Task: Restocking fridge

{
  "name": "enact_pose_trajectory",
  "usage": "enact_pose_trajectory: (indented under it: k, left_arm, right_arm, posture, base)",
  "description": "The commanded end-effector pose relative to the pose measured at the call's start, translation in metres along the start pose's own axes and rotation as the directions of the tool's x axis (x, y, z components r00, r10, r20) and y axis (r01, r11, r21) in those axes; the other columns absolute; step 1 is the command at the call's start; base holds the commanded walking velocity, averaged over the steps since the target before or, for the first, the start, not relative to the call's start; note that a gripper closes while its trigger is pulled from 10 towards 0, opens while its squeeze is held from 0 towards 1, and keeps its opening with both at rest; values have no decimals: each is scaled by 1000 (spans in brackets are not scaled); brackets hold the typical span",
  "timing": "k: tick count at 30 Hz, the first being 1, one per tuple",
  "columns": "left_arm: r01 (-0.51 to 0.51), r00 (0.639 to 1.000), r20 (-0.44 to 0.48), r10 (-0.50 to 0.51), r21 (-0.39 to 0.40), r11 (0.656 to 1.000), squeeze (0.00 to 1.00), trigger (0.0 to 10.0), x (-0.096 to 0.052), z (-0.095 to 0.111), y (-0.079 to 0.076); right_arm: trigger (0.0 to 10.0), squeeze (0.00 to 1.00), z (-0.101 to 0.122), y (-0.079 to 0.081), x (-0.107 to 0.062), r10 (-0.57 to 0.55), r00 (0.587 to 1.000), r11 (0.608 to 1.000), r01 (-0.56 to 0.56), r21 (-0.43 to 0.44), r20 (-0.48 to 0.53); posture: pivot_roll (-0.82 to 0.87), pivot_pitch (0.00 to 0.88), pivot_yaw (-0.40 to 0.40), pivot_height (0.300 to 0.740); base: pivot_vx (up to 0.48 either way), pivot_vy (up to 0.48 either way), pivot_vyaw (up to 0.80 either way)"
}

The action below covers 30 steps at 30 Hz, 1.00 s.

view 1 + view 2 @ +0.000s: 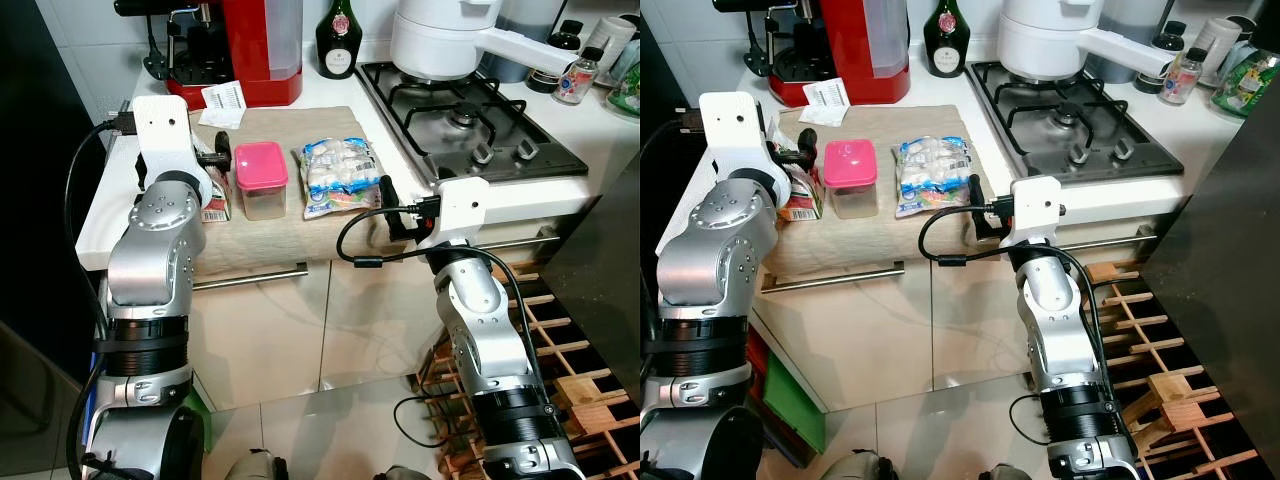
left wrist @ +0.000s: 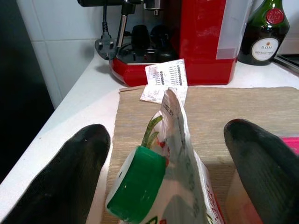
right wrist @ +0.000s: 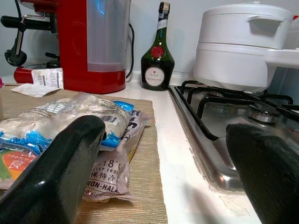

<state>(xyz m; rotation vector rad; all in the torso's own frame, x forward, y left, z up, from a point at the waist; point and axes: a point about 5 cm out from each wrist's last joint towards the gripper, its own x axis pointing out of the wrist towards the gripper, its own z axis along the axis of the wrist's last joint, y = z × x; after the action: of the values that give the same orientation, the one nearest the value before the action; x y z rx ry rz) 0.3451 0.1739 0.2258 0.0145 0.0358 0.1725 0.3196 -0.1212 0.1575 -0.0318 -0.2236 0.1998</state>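
Observation:
On a beige mat (image 1: pixel 290 130) on the white counter stand a carton with a green cap (image 2: pixel 154 186), a clear tub with a pink lid (image 1: pixel 261 178) and a blue-and-white bag of packets (image 1: pixel 338 175). My left gripper (image 1: pixel 218 160) is open, and its two black fingers (image 2: pixel 70 168) straddle the top of the carton (image 1: pixel 215 205) with a gap on each side. My right gripper (image 1: pixel 390 210) is open at the counter's front edge, just right of the bag (image 3: pixel 70 126), with nothing between its fingers (image 3: pixel 60 163).
A red coffee machine (image 1: pixel 250 45), a paper receipt (image 1: pixel 222 100) and a green bottle (image 1: pixel 338 40) stand at the back. A gas hob (image 1: pixel 470 125) with a white pot (image 1: pixel 440 40) is on the right. A wooden rack (image 1: pixel 570 370) stands on the floor.

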Motion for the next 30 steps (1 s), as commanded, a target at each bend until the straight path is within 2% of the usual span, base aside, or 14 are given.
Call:
enact_pose_trajectory:
  k: [1,8,12,19,24,27,30]
  left_arm:
    - [8,1000,1,-8,20,1000,0,0,0,-3,0]
    - [19,1000,-19,-19,-6,1000,0,0,3,-18,0]
    - [10,1000,21,-9,-10,1000,0,0,5,-13,4]
    - [15,998,63,-15,1,1000,0,0,5,-9,2]
    - [27,985,168,-35,49,998,0,0,3,3,-1]
    - [27,980,194,-38,56,998,0,0,2,6,-1]
    - [37,969,242,-43,31,999,0,0,-1,12,0]
  right_arm:
    - [10000,0,0,0,0,0,1000,1000,0,7,-8]
    - [10000,0,-1,2,0,-1,1000,1000,1,11,-11]
    - [10000,0,-1,2,0,-2,1000,1000,2,11,-11]
    - [10000,0,-1,0,1,-4,1000,1000,5,7,-10]
    - [10000,0,0,0,1,-7,1000,1000,7,6,-7]
    - [10000,0,1,0,2,-7,1000,1000,7,4,-3]
    - [10000,0,6,-2,3,-23,999,1000,23,6,31]
  posture:
    - [-77,0,20,716]
    - [-77,3,22,716]
    - [-80,6,23,716]
    - [-82,5,21,716]
    - [-80,4,20,716]
    - [-79,2,20,716]
    - [-79,2,20,716]
  base:
    - [0,0,0]
    - [0,0,0]
    - [0,0,0]
    - [0,0,0]
    - [0,0,0]
    - [0,0,0]
    - [0,0,0]
